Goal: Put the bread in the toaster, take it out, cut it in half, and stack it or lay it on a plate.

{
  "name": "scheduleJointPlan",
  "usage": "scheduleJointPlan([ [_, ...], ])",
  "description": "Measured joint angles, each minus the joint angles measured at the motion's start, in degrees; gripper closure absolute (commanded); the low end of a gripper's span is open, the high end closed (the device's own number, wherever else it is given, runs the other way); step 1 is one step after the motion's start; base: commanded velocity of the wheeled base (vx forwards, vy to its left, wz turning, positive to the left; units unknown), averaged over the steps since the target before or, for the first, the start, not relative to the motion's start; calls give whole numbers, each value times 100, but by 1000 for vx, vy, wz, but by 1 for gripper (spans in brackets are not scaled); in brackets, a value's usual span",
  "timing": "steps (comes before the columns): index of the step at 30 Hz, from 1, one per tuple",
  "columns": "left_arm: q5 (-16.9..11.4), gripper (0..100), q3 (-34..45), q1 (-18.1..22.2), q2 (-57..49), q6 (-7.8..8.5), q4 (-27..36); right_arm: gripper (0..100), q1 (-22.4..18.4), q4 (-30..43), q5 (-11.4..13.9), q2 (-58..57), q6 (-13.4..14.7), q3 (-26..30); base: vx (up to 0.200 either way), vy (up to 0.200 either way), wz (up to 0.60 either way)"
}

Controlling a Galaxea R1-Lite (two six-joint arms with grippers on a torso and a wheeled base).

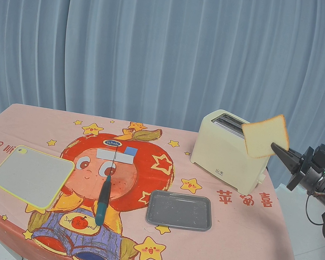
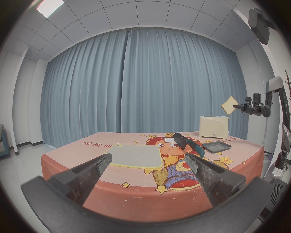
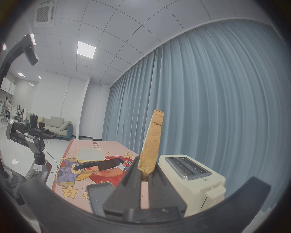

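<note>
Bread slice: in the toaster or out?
Out. The right gripper pinches the bread slice in the air near the toaster, clear of its slots.

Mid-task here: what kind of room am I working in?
Probably an office-type lab staged as a kitchen, not a home: a blue-grey floor-length curtain as backdrop, a grid-tile ceiling with panel lights, and a cream toaster on a cartoon-print tablecloth.

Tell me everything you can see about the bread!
The bread is one square slice, pale cream on its face with a golden-brown crust. It looks whole and uncut. The right gripper pinches one edge, holding it tilted in the air, higher than the toaster and not touching it.
</note>
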Motion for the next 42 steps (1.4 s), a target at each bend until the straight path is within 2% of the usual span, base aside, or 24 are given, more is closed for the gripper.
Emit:
scheduleJointPlan([
  [16, -2, 0, 0, 2, 0, 0, 0, 100, -38, 1990, -15, 266, -57, -2439, 0, 0, 0],
  [26, -2, 0, 0, 0, 0, 0, 0, 100, -69, 2610, -15, 933, -68, -3832, 0, 0, 0],
  [31, -2, 0, 0, 0, 0, 0, 2, 100, -129, 3424, -15, 1254, -71, -4496, 0, 0, 0],
  [42, 0, 0, 0, 0, 0, 0, 0, 100, -330, 3673, -9, 1833, -223, -5436, 0, 0, 0],
])
